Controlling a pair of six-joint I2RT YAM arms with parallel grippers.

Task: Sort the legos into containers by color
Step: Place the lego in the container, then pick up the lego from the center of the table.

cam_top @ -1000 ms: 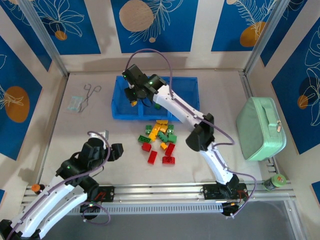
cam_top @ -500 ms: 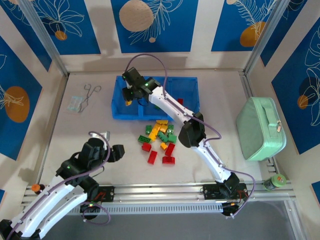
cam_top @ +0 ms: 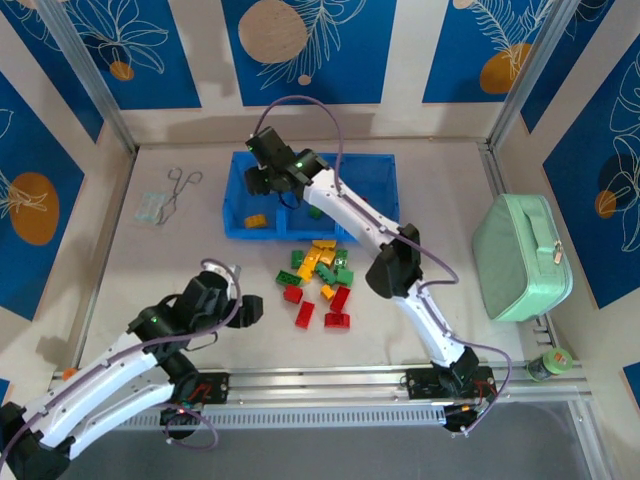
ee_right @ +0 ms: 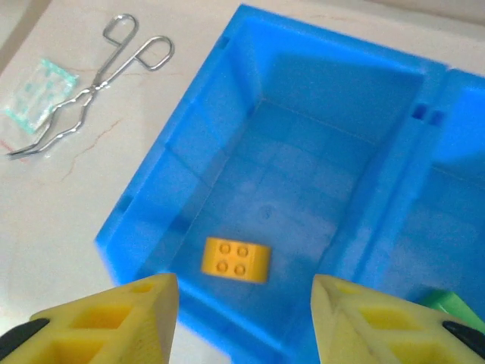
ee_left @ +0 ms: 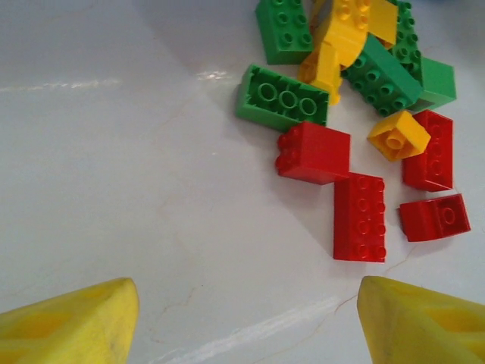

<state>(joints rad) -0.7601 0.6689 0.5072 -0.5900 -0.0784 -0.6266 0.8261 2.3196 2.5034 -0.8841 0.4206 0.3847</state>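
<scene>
yellow brick (ee_right: 236,260) near tray wall (ee_right: 216,320)

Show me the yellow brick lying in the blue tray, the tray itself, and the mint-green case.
yellow brick (ee_right: 236,260), right wrist view, studded top face.
blue tray (ee_right: 176,173), right wrist view, its left wall.
mint-green case (cam_top: 520,255), top external view, middle of its upper panel.

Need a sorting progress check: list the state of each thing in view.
left gripper: open, empty, above the table
right gripper: open, empty, over the left compartment
yellow-orange lego: lying studs-up in that compartment
loose legos: unsorted on the table
mint-green case: shut
</scene>
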